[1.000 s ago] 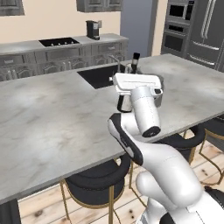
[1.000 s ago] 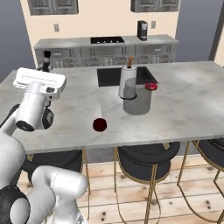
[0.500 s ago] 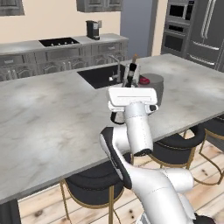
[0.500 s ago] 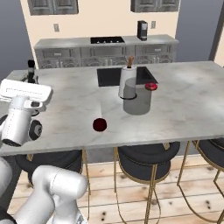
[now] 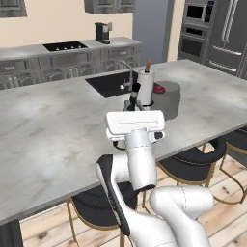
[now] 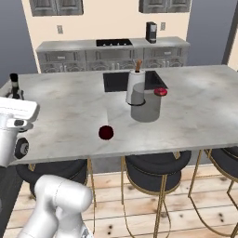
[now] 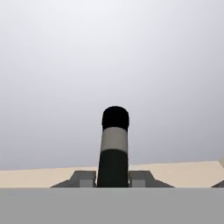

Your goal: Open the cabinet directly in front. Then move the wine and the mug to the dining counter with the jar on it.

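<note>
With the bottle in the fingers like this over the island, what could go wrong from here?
1. The wine is held upright, pinched by the neck between the fingers, with most of its height below the grip, so it may tip or slip during a swing.
2. In the right base view the bottle is held above the dining counter near its left end; set down there, it might topple off.
3. The mug already stands near the front edge; a low pass may knock it.

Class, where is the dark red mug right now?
In the right base view the mug sits on the dining counter near its front edge, left of the grey jar.
</note>
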Robot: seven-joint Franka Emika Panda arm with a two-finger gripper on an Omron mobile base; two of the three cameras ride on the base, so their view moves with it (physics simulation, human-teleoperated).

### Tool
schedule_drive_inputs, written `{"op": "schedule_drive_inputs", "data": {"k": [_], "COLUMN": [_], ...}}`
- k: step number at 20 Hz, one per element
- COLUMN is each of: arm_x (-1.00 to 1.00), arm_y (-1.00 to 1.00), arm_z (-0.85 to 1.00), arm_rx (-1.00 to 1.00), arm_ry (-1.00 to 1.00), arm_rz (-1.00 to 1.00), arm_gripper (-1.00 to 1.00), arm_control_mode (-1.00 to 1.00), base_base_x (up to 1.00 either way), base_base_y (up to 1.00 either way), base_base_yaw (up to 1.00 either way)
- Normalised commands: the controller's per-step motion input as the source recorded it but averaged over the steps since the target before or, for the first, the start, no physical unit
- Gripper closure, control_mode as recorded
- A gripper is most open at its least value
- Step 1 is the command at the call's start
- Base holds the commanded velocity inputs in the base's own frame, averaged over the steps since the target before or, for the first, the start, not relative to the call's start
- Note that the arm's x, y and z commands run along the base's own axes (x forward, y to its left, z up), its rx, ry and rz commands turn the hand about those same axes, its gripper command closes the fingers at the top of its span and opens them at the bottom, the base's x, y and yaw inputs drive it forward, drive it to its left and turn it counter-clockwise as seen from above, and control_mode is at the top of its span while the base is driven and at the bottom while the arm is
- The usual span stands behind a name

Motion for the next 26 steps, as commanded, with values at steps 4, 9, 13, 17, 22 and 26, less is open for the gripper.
{"op": "schedule_drive_inputs", "data": {"k": [4,9,13,17,22,26], "arm_x": [-0.05,0.28,0.91,1.00,1.00,1.00], "arm_y": [0.74,0.29,-0.22,-0.47,-0.62,-0.75], "arm_z": [-0.16,-0.29,-0.11,-0.14,-0.39,-0.55], "arm_rx": [-0.03,-0.07,0.00,0.00,0.00,0.00], "arm_ry": [-0.05,-0.03,0.07,0.08,0.04,0.02], "arm_rz": [-0.05,-0.08,-0.08,-0.19,-0.20,-0.18], "arm_gripper": [1.00,1.00,1.00,1.00,1.00,1.00], "arm_control_mode": [-1.00,-1.00,-1.00,-1.00,-1.00,-1.00], "base_base_x": [0.00,0.00,0.00,0.00,0.00,0.00], "base_base_y": [0.00,0.00,0.00,0.00,0.00,0.00], "base_base_yaw": [0.00,0.00,0.00,0.00,0.00,0.00]}}
